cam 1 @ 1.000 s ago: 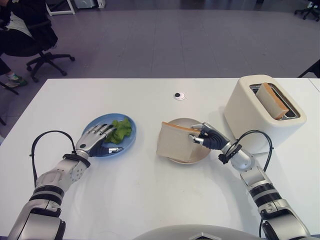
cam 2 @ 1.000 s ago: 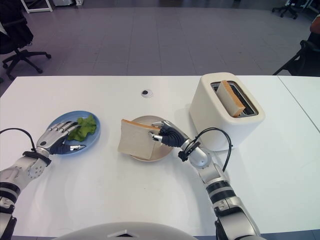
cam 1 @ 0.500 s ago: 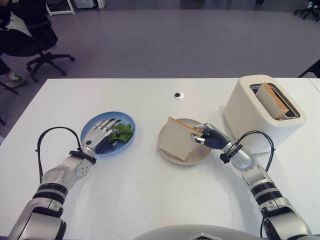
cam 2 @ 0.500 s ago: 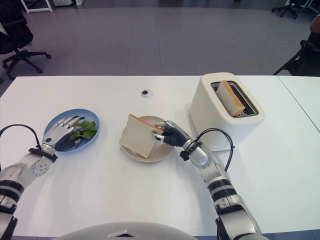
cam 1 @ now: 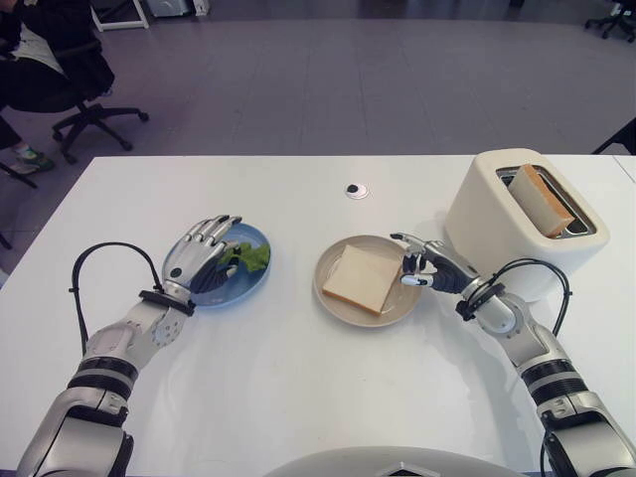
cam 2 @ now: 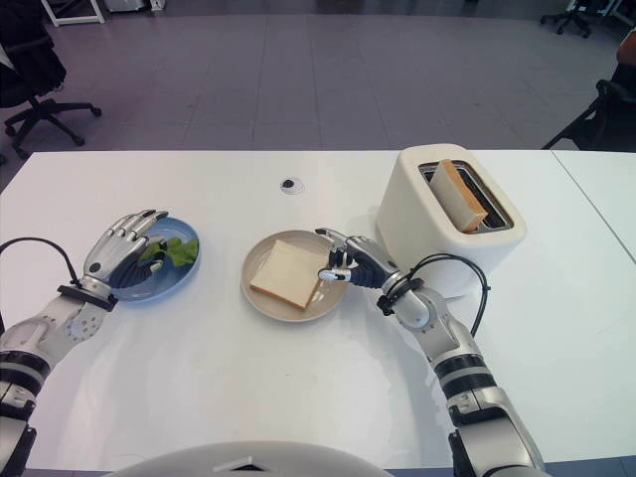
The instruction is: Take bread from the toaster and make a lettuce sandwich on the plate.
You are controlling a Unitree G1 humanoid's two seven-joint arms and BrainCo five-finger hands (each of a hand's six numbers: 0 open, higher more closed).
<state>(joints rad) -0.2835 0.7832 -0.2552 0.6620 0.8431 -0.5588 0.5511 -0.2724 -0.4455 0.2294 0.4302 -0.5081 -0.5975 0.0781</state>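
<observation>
Now, nearest the camera, the white table (cam 1: 298,388) is seen, and a black cable (cam 1: 78,288) is looped at each wrist. On the left, the left hand (cam 1: 204,253) is held above the blue plate (cam 1: 238,290), fingers spread wide and nothing gripped. Part of the plate and of the lettuce (cam 1: 253,258) is hidden beneath it, and green leaf is seen just past the fingers on the plate's right side.

At the centre, one bread slice (cam 1: 363,278) is laid flat on the beige plate (cam 1: 397,303). The right hand (cam 1: 432,270) is placed at that plate's right rim, fingers loosely opened and nothing held. Its fingertips are seen just beside the slice's edge, though contact cannot be judged.

Behind the right wrist the toaster (cam 1: 492,229) is stood, and a second slice (cam 1: 542,199) is seen tilted in its slot. Farther back, a small round fitting (cam 1: 356,190) is set in the tabletop, and an office chair (cam 1: 84,94) is seen on the floor beyond the far left corner.
</observation>
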